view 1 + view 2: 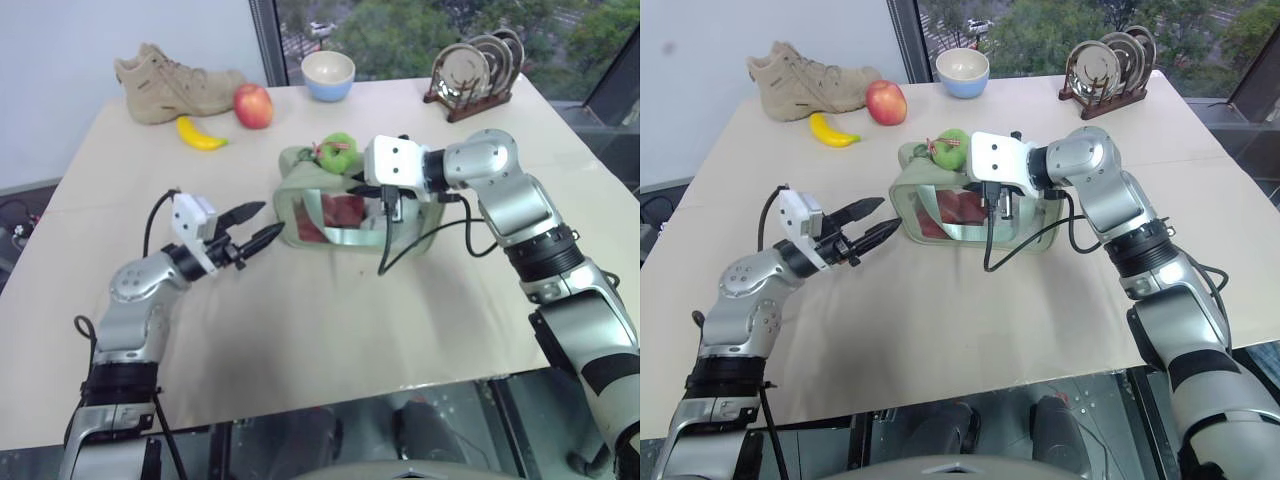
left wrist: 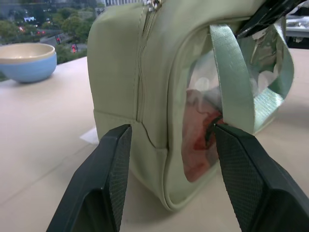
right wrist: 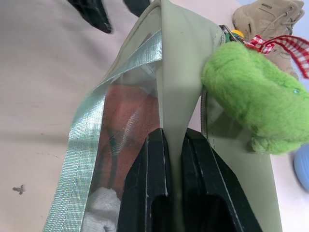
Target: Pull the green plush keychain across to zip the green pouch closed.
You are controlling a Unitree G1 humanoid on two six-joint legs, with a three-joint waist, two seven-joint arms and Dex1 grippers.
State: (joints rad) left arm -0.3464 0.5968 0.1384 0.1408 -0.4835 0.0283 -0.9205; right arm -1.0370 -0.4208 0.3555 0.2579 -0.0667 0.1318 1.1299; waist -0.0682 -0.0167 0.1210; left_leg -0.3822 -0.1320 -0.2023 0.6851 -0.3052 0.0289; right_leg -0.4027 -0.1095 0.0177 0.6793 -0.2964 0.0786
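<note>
The green pouch (image 1: 340, 215) stands in the middle of the table, reddish things showing through its clear window. On its top, toward the left end, rests the lime-green plush keychain (image 1: 338, 150) with a red checked ribbon. My right gripper (image 3: 174, 133) is shut on the pouch's top fabric edge, right beside the keychain (image 3: 251, 101). My left gripper (image 1: 272, 218) is open and hovers just left of the pouch, pointing at its left end without touching it. In the left wrist view the pouch's end panel (image 2: 120, 72) with its zipper seam lies between the spread fingers (image 2: 111, 174).
At the back of the table are a tan boot (image 1: 170, 80), a red apple (image 1: 253, 105), a banana (image 1: 200, 134), a blue and white bowl (image 1: 328, 75) and a rack of plates (image 1: 475, 75). A black cable (image 1: 385, 250) hangs from my right wrist in front of the pouch.
</note>
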